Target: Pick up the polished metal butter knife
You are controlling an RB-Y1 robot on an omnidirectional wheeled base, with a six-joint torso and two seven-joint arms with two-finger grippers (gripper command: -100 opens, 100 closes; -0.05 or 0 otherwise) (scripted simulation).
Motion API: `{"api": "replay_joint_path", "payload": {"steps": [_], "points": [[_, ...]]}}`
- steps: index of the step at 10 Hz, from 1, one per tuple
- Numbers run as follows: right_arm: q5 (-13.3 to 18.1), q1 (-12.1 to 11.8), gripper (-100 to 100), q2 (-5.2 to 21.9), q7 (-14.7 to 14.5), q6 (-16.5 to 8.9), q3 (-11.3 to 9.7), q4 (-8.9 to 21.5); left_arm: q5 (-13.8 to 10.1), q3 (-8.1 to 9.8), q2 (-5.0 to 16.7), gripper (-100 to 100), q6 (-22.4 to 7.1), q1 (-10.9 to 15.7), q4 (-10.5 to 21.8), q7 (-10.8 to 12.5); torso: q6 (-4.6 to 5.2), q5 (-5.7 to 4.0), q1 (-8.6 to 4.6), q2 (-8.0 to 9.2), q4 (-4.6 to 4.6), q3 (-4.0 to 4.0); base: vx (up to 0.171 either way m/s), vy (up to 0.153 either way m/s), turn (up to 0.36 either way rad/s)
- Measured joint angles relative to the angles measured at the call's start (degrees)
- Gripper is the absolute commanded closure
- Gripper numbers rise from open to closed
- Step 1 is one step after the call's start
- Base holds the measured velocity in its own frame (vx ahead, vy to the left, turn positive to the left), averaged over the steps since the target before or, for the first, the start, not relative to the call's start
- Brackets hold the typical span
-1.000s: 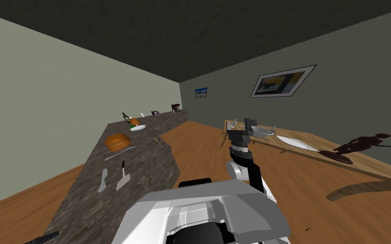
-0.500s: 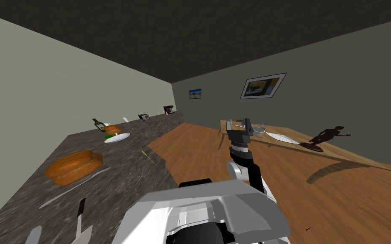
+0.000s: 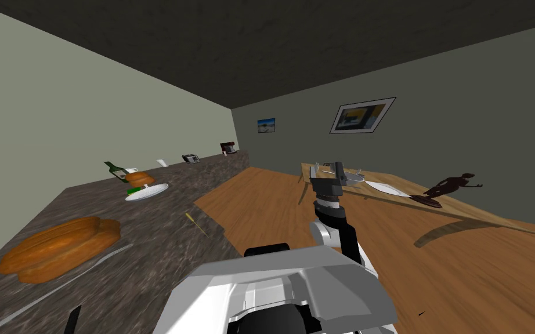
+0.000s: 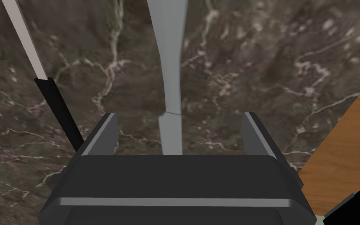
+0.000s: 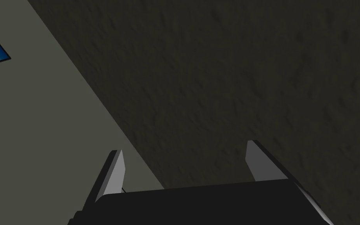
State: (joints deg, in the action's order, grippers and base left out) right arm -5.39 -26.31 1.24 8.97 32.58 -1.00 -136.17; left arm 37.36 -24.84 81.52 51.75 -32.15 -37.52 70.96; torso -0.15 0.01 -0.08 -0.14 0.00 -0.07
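The butter knife (image 4: 169, 58) is a plain grey, one-piece blade lying flat on the dark marbled counter (image 4: 253, 58). My left gripper (image 4: 180, 116) hangs over it, open. The knife runs lengthwise through the gap between the fingers, touching neither. My right gripper (image 3: 331, 174) is held up in front of my chest, away from the counter. Its fingers (image 5: 116, 168) are open with nothing between them.
A black-handled utensil (image 4: 58, 109) with a pale blade lies just beside the left gripper; its handle (image 3: 72, 319) also shows in the head view. The counter also carries a bread loaf (image 3: 57, 246), a long thin knife (image 3: 57, 278), a plate (image 3: 146, 191) and a green bottle (image 3: 115, 170). A wooden table (image 3: 463, 214) stands to the right, across the wood floor.
I have moved closer along the counter: the loaf and long knife slid toward the head view's lower left, and the butter knife left that view. The right arm has kept its pose.
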Motion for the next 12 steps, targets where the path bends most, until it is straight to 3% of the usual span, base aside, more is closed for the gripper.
{"api": "replay_joint_path", "payload": {"steps": [1,2,6,7,8,9,10,11,12], "points": [[0.0,0.0,0,0.0,0.0,0.0,0.0,0.0,0.15,-0.27,-1.47,-100,-0.32,0.71,1.3,-1.0,0.0,0.04,0.04,0.02,0.01,0.01,0.012,0.012,-0.002],[0.0,0.0,0,0.0,0.0,0.0,0.0,0.0,0.19,-0.32,-1.62,100,-0.26,0.8,1.5,-1.25,0.01,0.1,0.11,0.08,0.02,0.05,0.0,0.0,0.0],[0.0,0.0,0,0.0,0.0,0.0,0.0,0.0,0.15,-0.26,-1.57,100,-0.21,0.85,1.44,-1.23,-0.05,0.19,0.27,0.17,0.02,0.09,0.001,0.0,-0.003],[0.0,0.0,0,0.0,0.0,0.0,0.0,0.0,0.15,-0.26,-1.57,0,-0.21,0.86,1.44,-1.24,-0.05,0.19,0.27,0.18,0.02,0.09,0.0,0.0,0.0],[0.0,0.0,0,0.0,0.0,0.0,0.0,0.0,0.15,-0.26,-1.57,100,-0.21,0.86,1.44,-1.24,-0.05,0.19,0.28,0.18,0.02,0.09,-0.018,-0.013,0.028],[0.0,0.0,0,-0.01,0.0,0.0,0.0,0.0,-0.03,-0.05,-0.67,100,-0.45,0.1,0.22,-0.66,-0.07,0.16,0.22,0.23,0.02,0.12,-0.032,-0.033,0.038],[0.0,0.01,0,-0.01,0.0,0.0,-0.01,0.0,0.53,-0.28,-0.25,100,0.73,1.39,1.7,-0.34,-0.07,0.12,0.15,0.27,0.03,0.14,-0.026,-0.026,0.007],[0.0,0.01,0,-0.01,0.0,0.0,-0.01,0.0,0.2,0.06,0.74,100,0.94,0.41,0.63,0.14,-0.07,0.13,0.12,0.28,0.03,0.15,-0.01,-0.009,0.001],[0.0,0.01,0,-0.01,0.0,0.0,-0.01,0.0,0.13,0.12,0.86,0,0.86,0.25,0.4,0.28,-0.07,0.16,0.19,0.24,0.02,0.12,0.0,0.0,0.0]]}}
